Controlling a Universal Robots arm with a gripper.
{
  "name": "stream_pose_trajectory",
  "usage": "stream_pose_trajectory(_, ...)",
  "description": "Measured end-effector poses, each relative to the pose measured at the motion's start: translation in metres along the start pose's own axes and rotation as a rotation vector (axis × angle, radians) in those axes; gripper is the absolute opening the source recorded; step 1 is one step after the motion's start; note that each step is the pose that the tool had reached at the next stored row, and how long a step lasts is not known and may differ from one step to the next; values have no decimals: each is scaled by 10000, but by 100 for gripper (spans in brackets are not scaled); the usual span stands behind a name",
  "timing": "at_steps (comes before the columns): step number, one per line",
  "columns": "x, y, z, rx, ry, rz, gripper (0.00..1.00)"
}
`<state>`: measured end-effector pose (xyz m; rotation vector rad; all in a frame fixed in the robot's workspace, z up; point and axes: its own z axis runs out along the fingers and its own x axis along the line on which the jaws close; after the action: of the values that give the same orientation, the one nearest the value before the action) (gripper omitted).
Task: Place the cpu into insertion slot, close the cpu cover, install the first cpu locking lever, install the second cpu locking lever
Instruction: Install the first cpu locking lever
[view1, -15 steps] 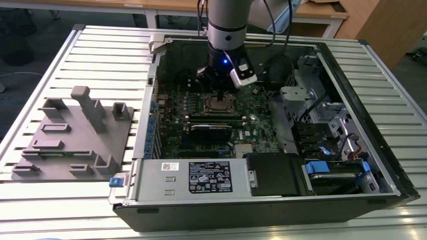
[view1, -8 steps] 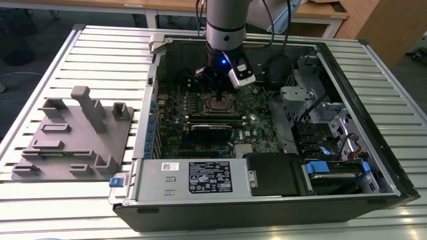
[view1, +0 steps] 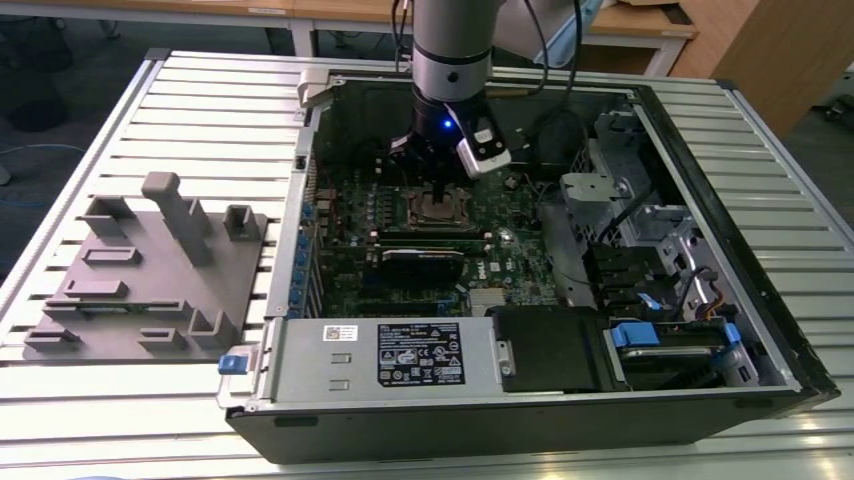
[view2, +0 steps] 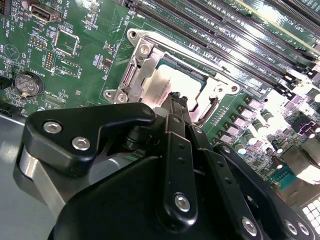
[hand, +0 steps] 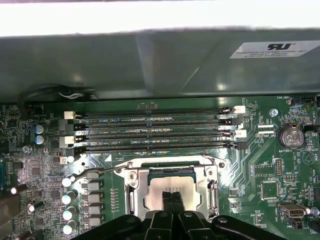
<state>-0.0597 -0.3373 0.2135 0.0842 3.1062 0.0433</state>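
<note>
Cpu (hand: 155, 192): lies flat in the slot (hand: 170, 171) on the green board, with the cover (hand: 134, 192) down around it, directly under the claw (hand: 173, 196), whose fingers are together and empty, tips at the chip's top; contact cannot be told.

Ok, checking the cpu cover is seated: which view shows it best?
The first wrist view: the cover faces the camera, most of its frame in sight, one side behind the end effector. The second wrist view shows the cover slanted and partly hidden by the end effector. The exterior view shows the cover small under the arm.
</note>
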Motion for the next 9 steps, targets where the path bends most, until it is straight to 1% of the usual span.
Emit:
stream_pose_trajectory(4, 0, -1, -7, 3, 2, 0, 10)
stream_pose_trajectory(9, -2, 2, -65, 1, 0, 0, 10)
